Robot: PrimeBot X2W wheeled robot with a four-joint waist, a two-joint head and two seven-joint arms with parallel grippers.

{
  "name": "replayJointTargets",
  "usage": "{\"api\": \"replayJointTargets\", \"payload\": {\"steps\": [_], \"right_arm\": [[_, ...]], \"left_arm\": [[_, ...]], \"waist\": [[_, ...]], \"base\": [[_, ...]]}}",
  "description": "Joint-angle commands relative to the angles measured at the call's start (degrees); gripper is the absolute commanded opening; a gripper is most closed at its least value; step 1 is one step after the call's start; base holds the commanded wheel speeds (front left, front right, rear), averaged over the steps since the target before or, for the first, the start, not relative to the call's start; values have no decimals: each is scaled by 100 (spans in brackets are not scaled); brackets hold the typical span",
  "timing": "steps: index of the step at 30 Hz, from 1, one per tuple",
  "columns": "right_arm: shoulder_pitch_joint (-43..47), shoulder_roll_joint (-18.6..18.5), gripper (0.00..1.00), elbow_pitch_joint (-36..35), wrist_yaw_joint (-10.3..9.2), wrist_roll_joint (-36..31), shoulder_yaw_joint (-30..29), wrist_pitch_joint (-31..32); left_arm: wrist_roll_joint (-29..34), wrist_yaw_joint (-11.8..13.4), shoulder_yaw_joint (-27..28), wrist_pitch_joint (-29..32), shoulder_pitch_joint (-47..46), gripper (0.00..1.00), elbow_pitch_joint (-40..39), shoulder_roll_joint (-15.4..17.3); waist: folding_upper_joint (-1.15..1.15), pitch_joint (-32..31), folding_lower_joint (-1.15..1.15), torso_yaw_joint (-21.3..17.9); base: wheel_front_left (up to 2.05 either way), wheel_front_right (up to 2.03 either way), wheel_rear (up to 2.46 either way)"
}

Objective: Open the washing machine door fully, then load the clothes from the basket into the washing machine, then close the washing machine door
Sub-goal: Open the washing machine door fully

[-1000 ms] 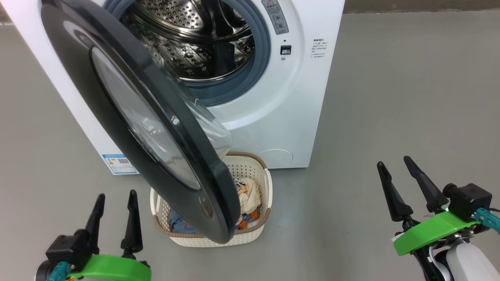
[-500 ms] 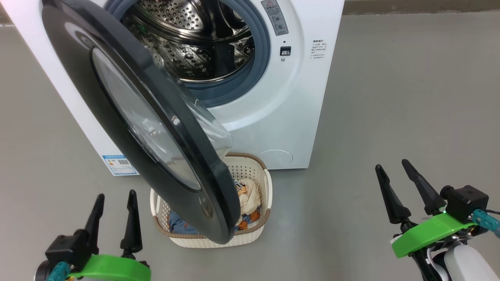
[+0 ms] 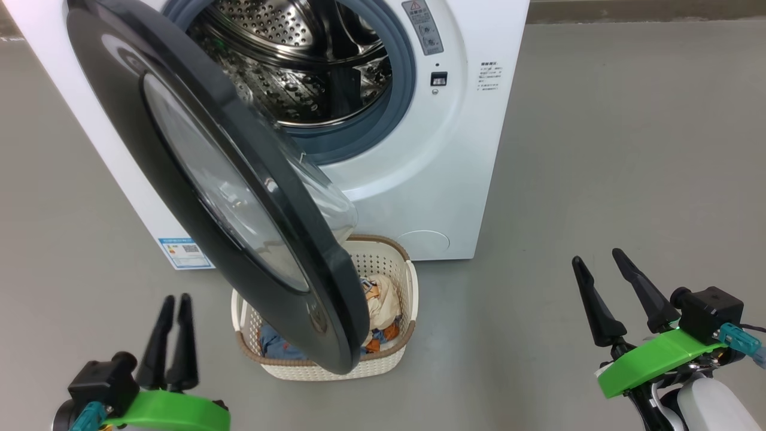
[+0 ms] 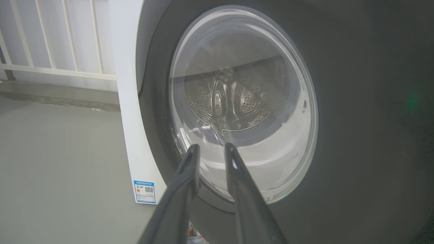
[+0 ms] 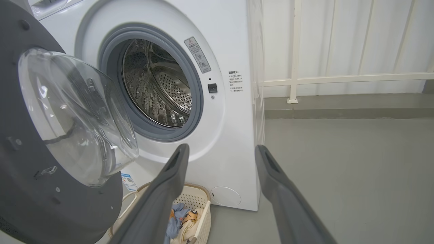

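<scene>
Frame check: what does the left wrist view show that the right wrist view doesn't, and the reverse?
Left wrist view: the washing machine door's glossy outer face, the drum seen dimly through its window, and the left tool, fingers narrowly parted, holding nothing.
Right wrist view: the door's grey inner face with the bulging glass, the open drum, the basket holding the clothes on the floor in front of the machine, and the right tool, fingers wide apart, empty.
Both: the washing machine's white body, the grey floor, the white railing behind.
</scene>
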Motion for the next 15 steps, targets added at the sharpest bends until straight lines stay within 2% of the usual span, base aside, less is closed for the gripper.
{"api": "replayJointTargets", "payload": {"steps": [1, 8, 15], "right_arm": [[45, -32, 100, -111, 9, -60, 101, -69], [40, -21, 100, -101, 9, -92, 67, -69], [48, -1, 100, -107, 9, -123, 35, -69]], "left_arm": [[-32, -21, 205, -36, -160, 0, -118, 100], [-4, -32, 197, -36, -272, 0, -419, 100], [62, -29, -71, -36, -436, 0, -1445, 100]], "waist": [[0, -5, 0, 1], [0, 22, 0, 24], [0, 12, 0, 58]], "base": [[0, 0, 0], [0, 0, 0], [0, 0, 0]]}}
